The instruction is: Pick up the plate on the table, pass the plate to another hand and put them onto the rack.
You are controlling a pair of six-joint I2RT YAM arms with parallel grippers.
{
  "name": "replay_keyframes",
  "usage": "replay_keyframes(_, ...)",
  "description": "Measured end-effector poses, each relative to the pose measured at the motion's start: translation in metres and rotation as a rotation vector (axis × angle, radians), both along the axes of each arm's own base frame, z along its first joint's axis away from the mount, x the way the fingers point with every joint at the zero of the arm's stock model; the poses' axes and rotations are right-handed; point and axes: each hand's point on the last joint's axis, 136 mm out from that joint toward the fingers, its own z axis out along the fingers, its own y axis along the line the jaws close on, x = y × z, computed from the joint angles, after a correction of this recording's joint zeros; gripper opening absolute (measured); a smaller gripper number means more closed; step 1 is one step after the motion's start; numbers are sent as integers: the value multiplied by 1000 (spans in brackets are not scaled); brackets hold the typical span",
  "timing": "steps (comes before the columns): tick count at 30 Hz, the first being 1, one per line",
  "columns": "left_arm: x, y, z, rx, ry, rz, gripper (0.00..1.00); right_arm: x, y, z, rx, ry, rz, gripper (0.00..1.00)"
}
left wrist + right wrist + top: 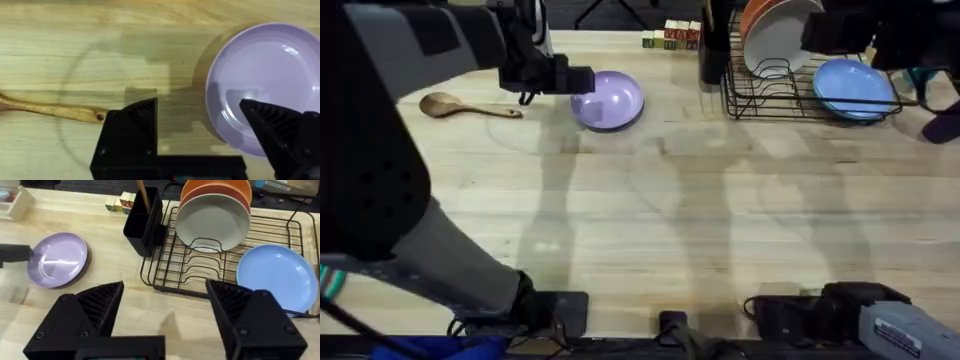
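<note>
Lavender plate lies flat on the wooden bench, well left of the rack. Left end effector is spread, one finger above the rim, evidently for an edge pinch. Right end effector is held released near the rack, presumably awaiting handover.

A lab bench; two robot arms share a butcher-block table with kitchenware.

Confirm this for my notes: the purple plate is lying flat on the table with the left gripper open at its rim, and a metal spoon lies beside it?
Not quite: the spoon is wooden, as the overhead view shows. The rest holds: purple plate flat on the table, left gripper open at its rim.
</note>
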Motion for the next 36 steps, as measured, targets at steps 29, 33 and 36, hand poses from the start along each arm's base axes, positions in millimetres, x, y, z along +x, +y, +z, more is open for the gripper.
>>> replay_keyframes(29,0,-2,-40,-11,89,2,495,0,0,0,0,0,0,995)
replay_keyframes(33,0,-2,-39,-11,87,2,284,0,0,0,0,0,0,995)
replay_keyframes(36,2,-1,-37,-13,81,6,101,0,0,0,0,0,0,995)
